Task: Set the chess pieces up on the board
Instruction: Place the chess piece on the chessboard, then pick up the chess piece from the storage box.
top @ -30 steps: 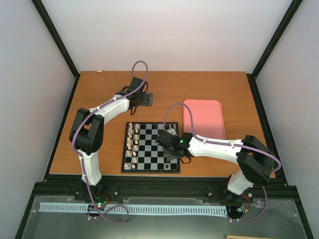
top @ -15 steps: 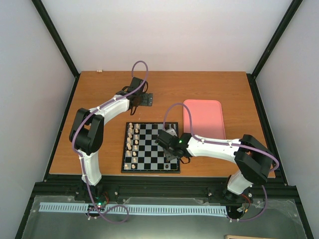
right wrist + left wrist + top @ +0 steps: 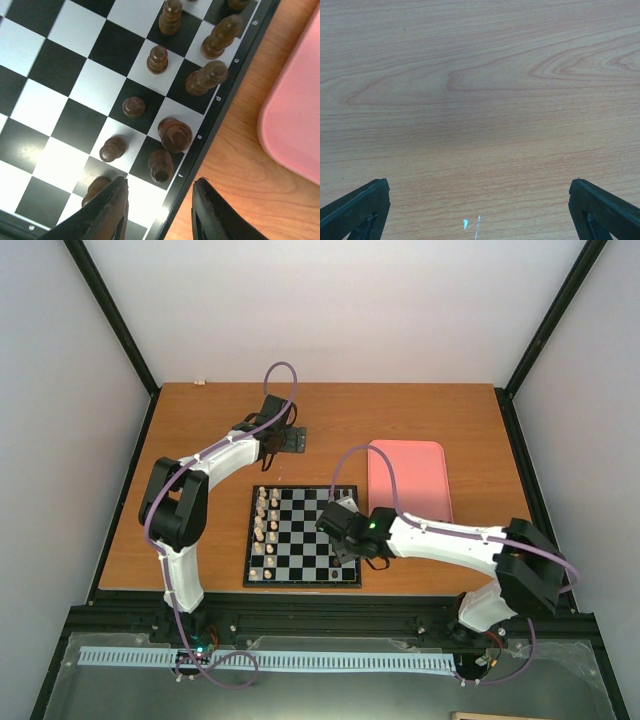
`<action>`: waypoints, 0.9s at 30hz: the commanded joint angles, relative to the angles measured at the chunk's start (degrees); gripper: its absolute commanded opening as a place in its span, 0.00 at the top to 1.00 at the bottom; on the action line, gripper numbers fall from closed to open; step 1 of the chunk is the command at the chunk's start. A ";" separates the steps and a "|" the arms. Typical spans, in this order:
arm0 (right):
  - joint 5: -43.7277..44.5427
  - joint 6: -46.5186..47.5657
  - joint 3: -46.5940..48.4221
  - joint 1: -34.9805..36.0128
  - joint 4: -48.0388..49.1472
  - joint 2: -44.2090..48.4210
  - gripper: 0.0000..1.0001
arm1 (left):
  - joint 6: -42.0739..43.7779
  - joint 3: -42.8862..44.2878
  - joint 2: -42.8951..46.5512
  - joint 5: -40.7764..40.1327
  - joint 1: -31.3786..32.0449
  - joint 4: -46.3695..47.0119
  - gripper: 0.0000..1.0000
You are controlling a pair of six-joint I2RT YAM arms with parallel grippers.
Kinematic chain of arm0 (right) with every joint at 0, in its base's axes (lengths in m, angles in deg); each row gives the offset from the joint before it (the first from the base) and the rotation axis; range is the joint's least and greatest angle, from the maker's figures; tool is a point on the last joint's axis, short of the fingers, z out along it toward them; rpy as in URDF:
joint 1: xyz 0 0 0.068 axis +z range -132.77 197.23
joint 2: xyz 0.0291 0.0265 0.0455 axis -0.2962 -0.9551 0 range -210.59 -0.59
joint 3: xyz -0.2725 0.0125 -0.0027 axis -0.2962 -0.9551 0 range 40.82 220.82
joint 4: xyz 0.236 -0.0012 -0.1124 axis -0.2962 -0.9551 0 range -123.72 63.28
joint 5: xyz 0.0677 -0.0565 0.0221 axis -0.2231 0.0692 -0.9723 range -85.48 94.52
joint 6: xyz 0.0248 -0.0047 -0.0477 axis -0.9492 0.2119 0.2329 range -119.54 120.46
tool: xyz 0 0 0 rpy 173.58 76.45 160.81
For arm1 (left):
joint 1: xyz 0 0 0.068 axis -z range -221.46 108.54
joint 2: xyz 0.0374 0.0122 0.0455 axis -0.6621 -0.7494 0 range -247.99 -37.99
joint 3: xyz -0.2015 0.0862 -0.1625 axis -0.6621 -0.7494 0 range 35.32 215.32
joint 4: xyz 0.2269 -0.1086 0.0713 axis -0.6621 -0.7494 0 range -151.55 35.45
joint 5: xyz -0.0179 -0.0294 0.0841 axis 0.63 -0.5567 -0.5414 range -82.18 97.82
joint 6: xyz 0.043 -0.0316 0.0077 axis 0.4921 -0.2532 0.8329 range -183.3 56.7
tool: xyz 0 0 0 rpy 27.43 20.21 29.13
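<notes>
The board (image 3: pixel 300 583) lies at the table's near middle. In the right wrist view several dark chess pieces (image 3: pixel 175 134) stand in two rows along the board's (image 3: pixel 80 115) right edge. My right gripper (image 3: pixel 161 189) hangs open just over that edge. One dark piece (image 3: pixel 161 165) stands free on a dark square just beyond the gap between the fingers. Another dark piece (image 3: pixel 95 187) is half hidden behind the left finger (image 3: pixel 107 210). From above, the right gripper (image 3: pixel 340 525) covers the board's right columns. My left gripper (image 3: pixel 479 192) (image 3: pixel 285 438) is wide open over bare wood, just beyond the board's far edge.
Pale cream pieces (image 3: pixel 265 525) fill the board's two left columns. A pink tray (image 3: pixel 408 480) lies just right of the board, and its edge (image 3: pixel 295 130) shows in the right wrist view. Black frame rails run along the table's sides.
My right gripper has gone from shut to open over the board's right edge, and that arm's elbow has swung out to the right. The left arm has not moved.
</notes>
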 commanded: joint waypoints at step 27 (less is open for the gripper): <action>6.36 5.96 -14.30 -39.61 4.09 17.90 0.48 | -1.01 -5.87 18.85 -2.60 -0.11 0.19 0.00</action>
